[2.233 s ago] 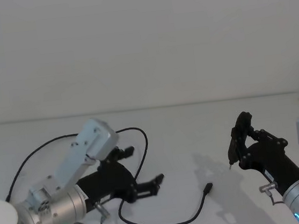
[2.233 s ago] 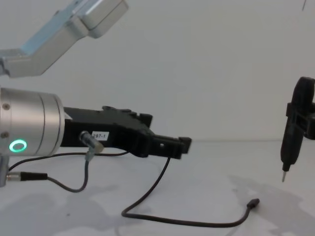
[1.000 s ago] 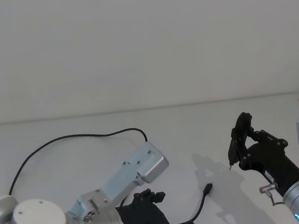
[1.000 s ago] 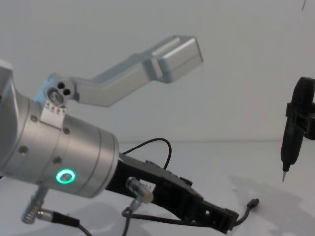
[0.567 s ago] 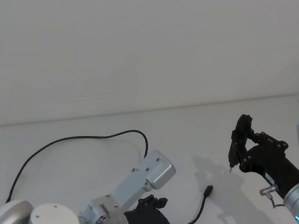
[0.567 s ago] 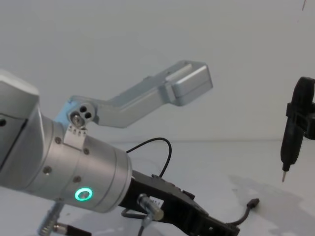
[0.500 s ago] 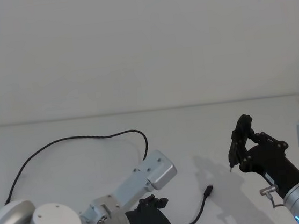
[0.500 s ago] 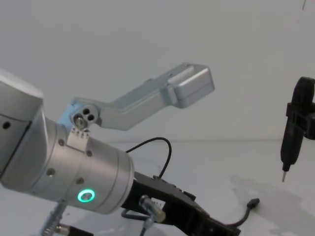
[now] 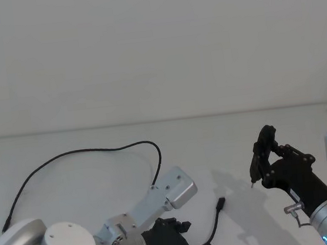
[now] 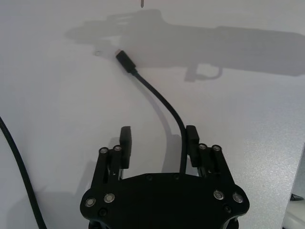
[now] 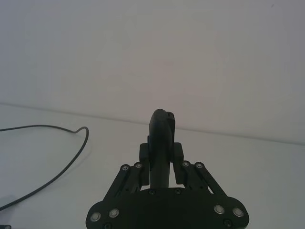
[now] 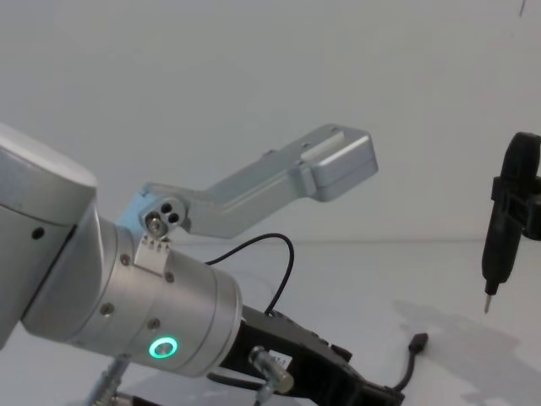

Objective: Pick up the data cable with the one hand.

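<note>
My left gripper (image 10: pixel 157 136), low in the frame's middle, is spread wide. The one data cable (image 10: pixel 153 89) lies between its two fingers (image 10: pixel 125 138), touching one. My right gripper (image 11: pixel 161 160) clamps one black pen tool (image 11: pixel 161 125).

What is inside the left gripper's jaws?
The data cable runs between the open jaws of the left gripper, near one side. Farther back, its body hides it. The right gripper holds a pen tool.
</note>
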